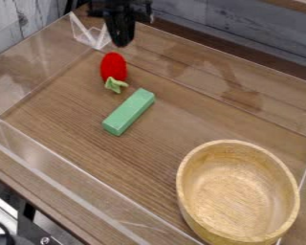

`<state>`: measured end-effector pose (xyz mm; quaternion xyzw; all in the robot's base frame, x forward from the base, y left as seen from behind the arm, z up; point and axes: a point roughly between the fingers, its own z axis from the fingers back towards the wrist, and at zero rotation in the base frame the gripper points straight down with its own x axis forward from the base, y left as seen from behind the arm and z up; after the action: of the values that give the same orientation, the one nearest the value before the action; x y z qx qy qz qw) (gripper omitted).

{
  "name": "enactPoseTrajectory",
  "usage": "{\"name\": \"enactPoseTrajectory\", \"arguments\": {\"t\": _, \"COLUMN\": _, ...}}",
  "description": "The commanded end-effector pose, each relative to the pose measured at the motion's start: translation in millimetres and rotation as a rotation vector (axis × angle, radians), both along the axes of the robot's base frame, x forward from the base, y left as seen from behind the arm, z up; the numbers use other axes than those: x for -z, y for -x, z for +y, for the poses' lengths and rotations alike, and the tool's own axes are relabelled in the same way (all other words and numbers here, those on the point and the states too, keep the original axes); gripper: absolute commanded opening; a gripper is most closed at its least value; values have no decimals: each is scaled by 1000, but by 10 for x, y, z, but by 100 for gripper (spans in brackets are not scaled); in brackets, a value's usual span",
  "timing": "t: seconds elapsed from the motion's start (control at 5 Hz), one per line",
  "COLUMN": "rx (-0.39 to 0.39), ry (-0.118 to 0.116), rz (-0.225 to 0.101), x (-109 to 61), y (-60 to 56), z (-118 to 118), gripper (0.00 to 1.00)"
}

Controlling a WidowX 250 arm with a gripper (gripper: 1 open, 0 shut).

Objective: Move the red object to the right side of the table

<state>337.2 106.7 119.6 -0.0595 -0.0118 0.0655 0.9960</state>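
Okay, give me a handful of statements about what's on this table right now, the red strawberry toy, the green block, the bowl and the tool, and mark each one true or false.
1. The red object lies on the table, not held by the tool. True.
2. The tool's jaws are wide open. False: they are shut, above the red object.
3. The wooden bowl holds the green block. False: the bowl is empty; the block lies on the table.
4. The red object's pale green leafy end points toward the green block. True.
5. The red object sits at the right side of the table. False: it is at the far left.
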Motion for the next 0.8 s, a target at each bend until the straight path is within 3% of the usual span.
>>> {"name": "enactPoseTrajectory", "arguments": {"t": 0.0, "rx": 57, "ry": -8, "rz": -91, "x": -382, "y": -30, "z": -243, "gripper": 0}}
{"name": "enactPoseTrajectory", "arguments": {"t": 0.2, "rx": 128, "ry": 8, "rz": -81, "x": -397, "y": -16, "z": -561, "gripper": 0}}
{"name": "enactPoseTrajectory", "arguments": {"t": 0.6, "rx": 21, "ry": -14, "rz": -90, "x": -289, "y": -197, "z": 63, "gripper": 0}}
